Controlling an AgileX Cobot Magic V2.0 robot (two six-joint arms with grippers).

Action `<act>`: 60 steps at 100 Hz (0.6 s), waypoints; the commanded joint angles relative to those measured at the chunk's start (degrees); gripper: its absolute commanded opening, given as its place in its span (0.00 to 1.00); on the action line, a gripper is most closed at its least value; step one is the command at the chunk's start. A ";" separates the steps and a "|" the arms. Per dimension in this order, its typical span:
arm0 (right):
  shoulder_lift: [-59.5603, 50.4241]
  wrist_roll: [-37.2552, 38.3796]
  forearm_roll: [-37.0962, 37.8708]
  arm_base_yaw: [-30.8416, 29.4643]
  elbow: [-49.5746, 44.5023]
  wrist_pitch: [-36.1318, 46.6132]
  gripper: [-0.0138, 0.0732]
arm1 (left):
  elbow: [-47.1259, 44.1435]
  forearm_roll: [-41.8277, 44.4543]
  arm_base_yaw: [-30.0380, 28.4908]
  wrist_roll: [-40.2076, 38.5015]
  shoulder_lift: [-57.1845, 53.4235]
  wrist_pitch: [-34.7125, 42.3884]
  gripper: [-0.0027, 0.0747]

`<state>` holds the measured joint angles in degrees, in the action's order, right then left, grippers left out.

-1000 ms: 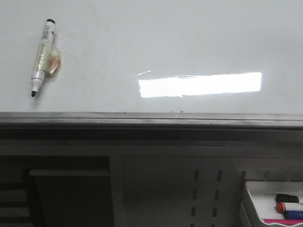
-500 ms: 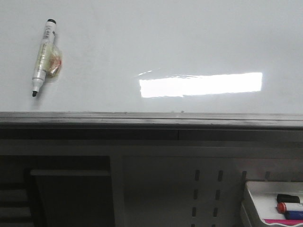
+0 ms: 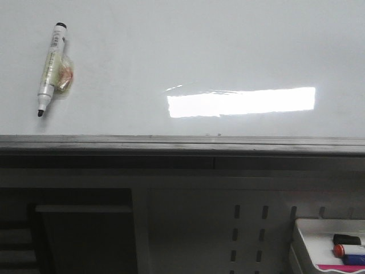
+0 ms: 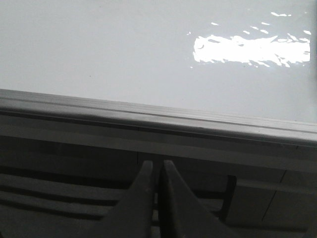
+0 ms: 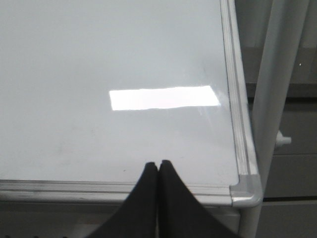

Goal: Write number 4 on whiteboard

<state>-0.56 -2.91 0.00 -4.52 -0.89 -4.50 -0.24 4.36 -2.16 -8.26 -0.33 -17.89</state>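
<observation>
The whiteboard (image 3: 188, 51) lies flat with a grey rail along its near edge and a bright glare patch; no number 4 shows on it. A white marker (image 3: 50, 67) with a black uncapped tip lies on its far left, wrapped in clear tape. The front view shows neither gripper. My left gripper (image 4: 155, 164) is shut and empty, below the board's rail (image 4: 158, 121). My right gripper (image 5: 158, 165) is shut and empty, over the board's near edge close to its corner (image 5: 246, 191).
A small white tray (image 3: 328, 245) with black, red and blue markers sits at the lower right, below the board. A grey stand post (image 5: 277, 94) runs beside the board's right edge. Dark shelving (image 3: 85, 228) lies under the rail.
</observation>
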 commanded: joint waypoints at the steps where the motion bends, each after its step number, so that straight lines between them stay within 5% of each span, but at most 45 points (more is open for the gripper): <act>1: -0.82 -0.10 -4.36 -0.26 -0.07 0.69 0.08 | -1.89 -0.11 0.44 0.00 -1.45 6.30 0.01; 40: 15.11 -0.10 -8.86 -0.26 12.57 -11.38 0.08 | 7.85 2.94 0.44 -1.54 10.69 6.53 0.01; 60: 22.25 -0.10 -8.86 -0.26 16.59 -9.50 0.08 | 11.41 7.82 0.44 -1.54 16.46 10.04 0.01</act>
<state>18.99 -2.91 -8.56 -4.52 13.10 -18.90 8.79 10.29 -2.16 -9.33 13.37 -14.01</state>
